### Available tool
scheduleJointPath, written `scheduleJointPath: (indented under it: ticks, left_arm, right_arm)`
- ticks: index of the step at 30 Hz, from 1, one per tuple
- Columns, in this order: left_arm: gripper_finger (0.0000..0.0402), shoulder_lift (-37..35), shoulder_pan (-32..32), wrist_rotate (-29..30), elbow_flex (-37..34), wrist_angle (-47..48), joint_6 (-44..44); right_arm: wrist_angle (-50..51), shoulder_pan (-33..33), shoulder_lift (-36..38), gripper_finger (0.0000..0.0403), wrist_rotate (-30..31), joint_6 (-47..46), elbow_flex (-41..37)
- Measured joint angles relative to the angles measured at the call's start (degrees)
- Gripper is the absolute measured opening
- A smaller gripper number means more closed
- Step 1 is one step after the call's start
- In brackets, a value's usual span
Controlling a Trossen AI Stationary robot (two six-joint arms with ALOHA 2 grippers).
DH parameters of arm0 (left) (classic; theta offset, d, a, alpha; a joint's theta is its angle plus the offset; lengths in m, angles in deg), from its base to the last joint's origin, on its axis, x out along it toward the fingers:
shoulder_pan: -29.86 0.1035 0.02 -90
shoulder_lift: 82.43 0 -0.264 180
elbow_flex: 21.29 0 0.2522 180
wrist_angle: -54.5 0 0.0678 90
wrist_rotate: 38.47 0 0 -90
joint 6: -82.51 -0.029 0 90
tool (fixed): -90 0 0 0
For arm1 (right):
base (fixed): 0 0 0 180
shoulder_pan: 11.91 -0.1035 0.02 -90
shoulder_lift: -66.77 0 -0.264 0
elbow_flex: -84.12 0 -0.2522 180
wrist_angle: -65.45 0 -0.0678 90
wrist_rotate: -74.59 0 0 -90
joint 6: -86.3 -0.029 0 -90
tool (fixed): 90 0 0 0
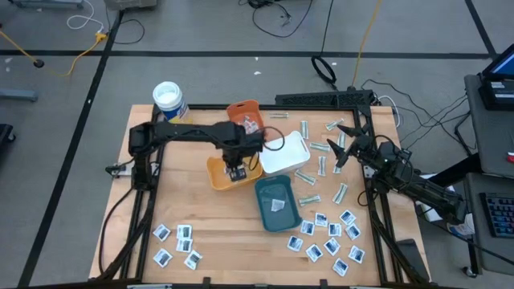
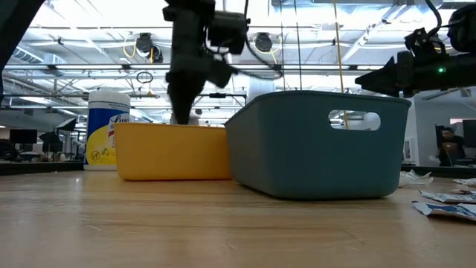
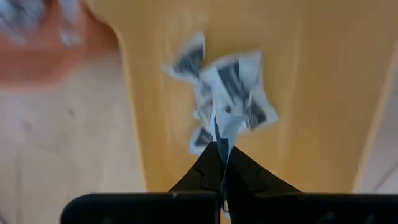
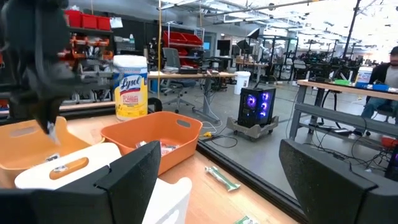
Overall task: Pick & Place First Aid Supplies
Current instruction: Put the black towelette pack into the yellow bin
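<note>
Holding a white sachet (image 3: 231, 93) with dark print by one corner, my left gripper (image 3: 222, 163) clenched tight on it right over the yellow tray (image 3: 311, 74). To do this well I'd stay above the tray's middle before letting go, since the packet dangles loosely. My right gripper (image 4: 217, 180) hangs wide open, empty, over by the strips. There are other sachets already inside the tray; its wall hides them from table height.

Robotics lab; workbenches (image 4: 348, 87), red bins (image 4: 93, 22)
</note>
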Motion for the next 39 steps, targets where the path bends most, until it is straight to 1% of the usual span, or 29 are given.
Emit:
scheduleJointPath:
  ticks: [4, 8, 13, 16, 18, 20, 27, 30, 34, 39]
  left_arm:
    - [0.0001, -0.01, -0.62, 0.02, -5.41, -4.41, -0.20]
    - [0.0001, -0.02, -0.88, -0.02, -9.12, -8.81, -0.17]
    - [0.0004, -0.02, -1.10, -0.07, -10.52, -11.01, -0.21]
    - [0.0023, -0.02, -1.09, -0.05, -10.55, -11.11, -0.39]
    - [0.0044, -0.02, -1.09, 0.00, -10.55, -11.09, 0.00]
    - [0.0074, -0.02, -1.12, 0.00, -10.55, -11.10, 0.22]
    - [0.0220, -0.02, -0.58, -0.19, -10.12, -9.20, 0.24]
    - [0.0269, -0.06, -0.09, 0.31, -8.57, -6.17, 0.03]
    - [0.0308, -0.09, 0.04, -0.35, -6.65, -1.91, -0.95]
    - [0.0329, -2.37, -0.46, -3.58, -6.32, 1.31, -3.89]
  right_arm:
    - [-0.03, -0.01, 0.00, 0.0322, 0.00, 0.00, 0.00]
    - [-0.06, -0.02, 0.00, 0.0322, 0.00, 0.00, 0.00]
    - [-0.06, -0.01, 0.00, 0.0322, 0.00, 0.01, 0.00]
    - [-0.06, -0.01, 0.00, 0.0322, 0.00, 0.00, 0.00]
    - [-0.06, -0.01, 0.00, 0.0322, 0.00, 0.00, 0.00]
    - [-0.06, -0.01, 0.00, 0.0322, 0.00, 0.00, 0.00]
    - [-0.05, -0.01, 0.00, 0.0322, 0.00, 0.01, 0.00]
    - [-0.06, -0.02, 0.00, 0.0322, 0.00, 0.01, 0.00]
    - [-0.06, -0.02, 0.00, 0.0322, 0.00, 0.00, 0.00]
    - [-0.06, -0.01, 0.00, 0.0322, 0.00, 0.00, 0.00]
